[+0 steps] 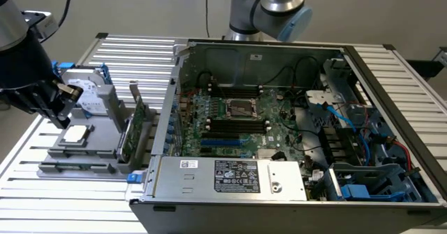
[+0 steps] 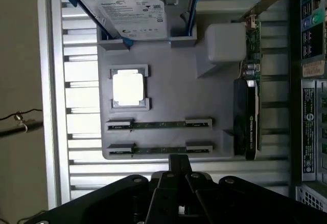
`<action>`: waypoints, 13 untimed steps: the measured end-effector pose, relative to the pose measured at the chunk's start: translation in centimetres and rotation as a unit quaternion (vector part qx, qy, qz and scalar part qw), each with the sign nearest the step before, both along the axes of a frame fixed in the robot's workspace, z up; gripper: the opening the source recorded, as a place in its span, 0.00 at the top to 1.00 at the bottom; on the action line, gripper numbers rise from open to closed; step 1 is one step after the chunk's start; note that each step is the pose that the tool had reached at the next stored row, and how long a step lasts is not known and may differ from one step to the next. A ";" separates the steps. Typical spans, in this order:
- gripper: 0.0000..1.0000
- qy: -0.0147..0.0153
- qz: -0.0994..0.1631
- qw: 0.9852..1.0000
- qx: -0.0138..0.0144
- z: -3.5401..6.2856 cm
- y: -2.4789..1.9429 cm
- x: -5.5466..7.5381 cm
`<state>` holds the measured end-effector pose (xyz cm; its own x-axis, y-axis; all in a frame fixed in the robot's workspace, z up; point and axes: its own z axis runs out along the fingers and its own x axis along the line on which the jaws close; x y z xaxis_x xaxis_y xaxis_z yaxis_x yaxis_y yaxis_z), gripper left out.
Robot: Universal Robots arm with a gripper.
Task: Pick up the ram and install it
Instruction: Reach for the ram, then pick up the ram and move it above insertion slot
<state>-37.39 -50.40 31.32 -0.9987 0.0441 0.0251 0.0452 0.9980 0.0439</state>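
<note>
Pincer [image 2: 179, 159] clenched tight, fingertips pressed together, nothing between them! It hangs above the grey fixture [image 2: 173, 88] on the slatted counter [image 1: 49, 205], and in the exterior view the pincer [image 1: 62, 120] sits at that view's left, well apart from the open computer case [image 1: 391, 87].

Down on the fixture, the ram [image 2: 158, 149] waits in its cradle, standing on edge so just a thin dark-green strip shows from above, with a grey clip at each end. It is the stick closest to the fingertips, and it lies along the fixture's rim. Its long axis runs parallel to that rim: one end points toward the expansion card [image 2: 248, 114] and the case beyond it, the other toward the counter's outer side. A second stick [image 2: 158, 125] lies just beside it, parallel, in the same kind of cradle, so both sticks run crosswise to the card's length.

Past the sticks, a square processor [image 2: 127, 87] rests in its pocket, and farther on a hard drive [image 2: 135, 17] leans in blue rails. Inside the case, the motherboard [image 1: 237, 119] lies exposed with its long black slots.
</note>
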 end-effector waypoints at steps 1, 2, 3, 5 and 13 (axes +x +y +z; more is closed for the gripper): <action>0.89 0.000 0.005 1.000 0.000 0.00 -0.03 -0.1; 0.89 0.000 0.010 1.000 0.000 0.00 -0.04 -0.1; 0.89 0.000 0.016 1.000 0.000 0.00 -0.05 -0.2; 0.89 0.000 0.030 1.000 0.000 0.01 -0.04 -0.3; 0.89 0.000 0.039 0.999 0.000 0.00 -0.05 -0.4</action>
<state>-37.83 -50.45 31.32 -0.9991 -0.0337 0.0242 -0.0326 0.9985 0.0443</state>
